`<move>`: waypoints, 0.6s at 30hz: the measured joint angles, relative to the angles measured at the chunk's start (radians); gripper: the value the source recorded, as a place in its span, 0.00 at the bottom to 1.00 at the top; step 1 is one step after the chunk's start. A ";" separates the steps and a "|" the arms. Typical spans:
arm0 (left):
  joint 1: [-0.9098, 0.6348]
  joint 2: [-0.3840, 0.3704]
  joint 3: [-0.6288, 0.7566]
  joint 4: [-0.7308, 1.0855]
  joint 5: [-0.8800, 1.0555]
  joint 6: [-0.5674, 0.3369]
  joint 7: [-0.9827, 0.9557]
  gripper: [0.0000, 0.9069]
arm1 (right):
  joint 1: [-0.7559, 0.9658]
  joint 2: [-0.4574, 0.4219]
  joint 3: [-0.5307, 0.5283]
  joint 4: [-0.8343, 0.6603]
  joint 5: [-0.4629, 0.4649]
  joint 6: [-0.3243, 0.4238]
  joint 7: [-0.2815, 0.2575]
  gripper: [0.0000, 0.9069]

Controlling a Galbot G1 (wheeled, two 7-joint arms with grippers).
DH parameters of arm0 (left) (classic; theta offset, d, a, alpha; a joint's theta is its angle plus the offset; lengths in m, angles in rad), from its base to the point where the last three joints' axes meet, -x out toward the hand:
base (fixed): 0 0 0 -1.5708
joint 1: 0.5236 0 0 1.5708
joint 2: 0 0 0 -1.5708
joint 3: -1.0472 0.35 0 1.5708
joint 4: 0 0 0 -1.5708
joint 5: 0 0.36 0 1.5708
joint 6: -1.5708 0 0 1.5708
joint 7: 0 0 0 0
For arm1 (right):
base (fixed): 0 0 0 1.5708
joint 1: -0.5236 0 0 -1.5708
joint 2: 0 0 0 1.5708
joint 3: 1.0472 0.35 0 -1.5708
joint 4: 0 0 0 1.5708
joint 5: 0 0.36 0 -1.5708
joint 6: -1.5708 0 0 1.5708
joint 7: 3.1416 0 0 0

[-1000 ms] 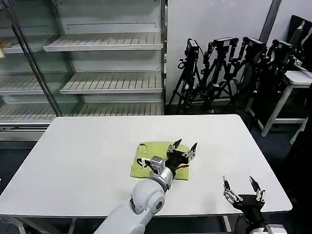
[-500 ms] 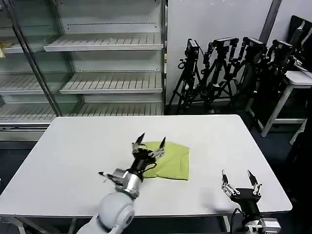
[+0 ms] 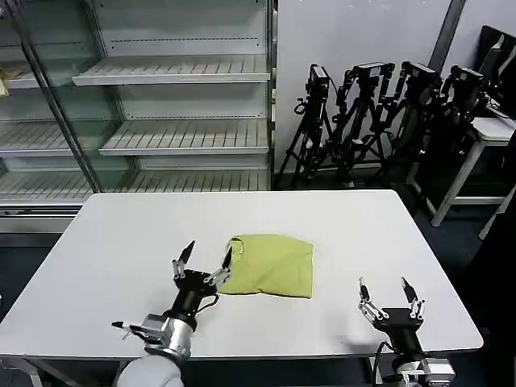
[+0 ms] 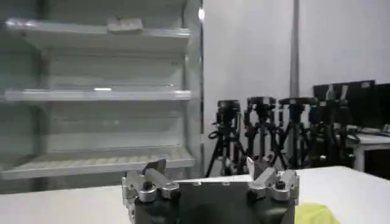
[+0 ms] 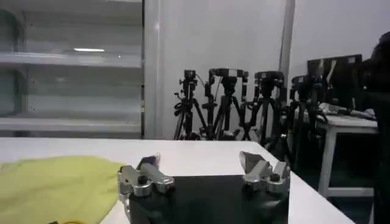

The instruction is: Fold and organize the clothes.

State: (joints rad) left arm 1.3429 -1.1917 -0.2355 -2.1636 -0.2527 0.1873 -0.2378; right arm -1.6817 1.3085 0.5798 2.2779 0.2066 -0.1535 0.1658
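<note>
Left gripper: fingers spread, holding nothing, hovering just off the near-left edge of the T-shirt. Right gripper: also spread and empty, parked near the front-right corner of the white table, well apart from the cloth.

Lime T-shirt: 1 compact folded bundle near the middle of the table, slightly toward the front, rounded along its left side, squarer at the right, with a small lip of fabric turned up at the far-left corner. Looks close to finished, so probably tidying or a last fold.

To do this step well: come in low and level from the left edge, catch every layer at that loose corner rather than the top ply alone, since thin soft fabric slips and peels apart. Lift only a little, carry straight across, lay flat, release before retreating. Keep the right arm clear of the bundle.

Behind the table: empty shelving and a row of tripods.
</note>
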 measured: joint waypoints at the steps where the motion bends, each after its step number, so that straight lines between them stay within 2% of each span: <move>1: 0.014 0.000 -0.009 -0.009 0.006 0.004 0.001 1.00 | 0.000 0.001 -0.003 0.001 -0.001 0.000 0.000 1.00; 18: 0.226 -0.010 -0.150 -0.142 0.043 0.027 0.022 1.00 | -0.002 -0.010 -0.048 0.031 -0.015 0.022 0.007 1.00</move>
State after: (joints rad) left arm 1.5693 -1.2018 -0.3858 -2.3057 -0.2095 0.2139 -0.2160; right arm -1.6838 1.2989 0.5315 2.3089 0.1916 -0.1314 0.1731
